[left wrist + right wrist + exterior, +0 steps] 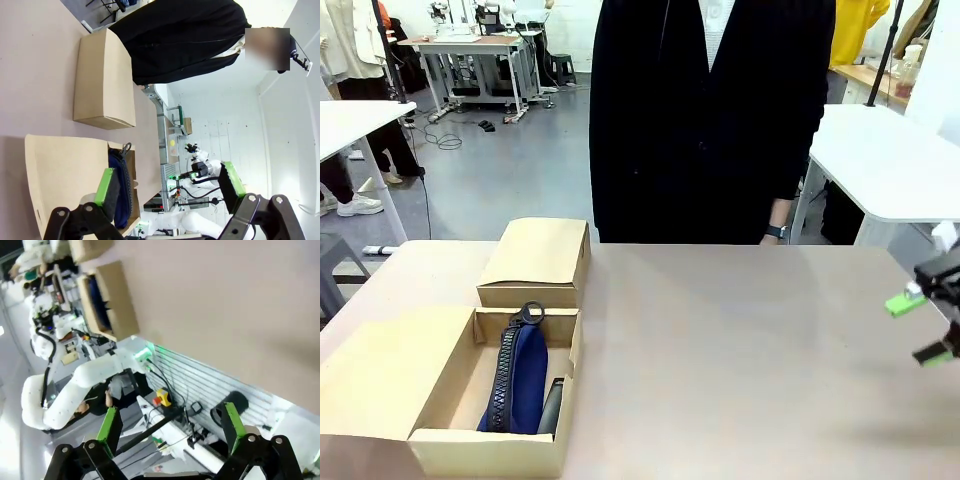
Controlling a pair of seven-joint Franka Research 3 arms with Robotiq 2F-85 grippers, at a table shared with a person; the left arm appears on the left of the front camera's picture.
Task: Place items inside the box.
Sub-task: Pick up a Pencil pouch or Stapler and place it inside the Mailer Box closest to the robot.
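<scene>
Risk, judged from the present layout: the box (440, 400) stands open near the table (740, 340) edge at the robot's left, its flap lid (380, 370) folded outward toward that side — an arm descending there could catch the flap and shift or tip the box. The dark blue zip pouch (520, 380) already lies inside along the length, with a dark item (552, 405) just beside it, so room for further insertion appears limited. The smaller box (535, 262) sits closed, just behind the open one. The right gripper (925, 325) hovers at the table's right edge, well apart from the box, jaws spread and empty. The left gripper (170, 187) hangs off to the side of the open box, jaws likewise spread, holding nothing.
</scene>
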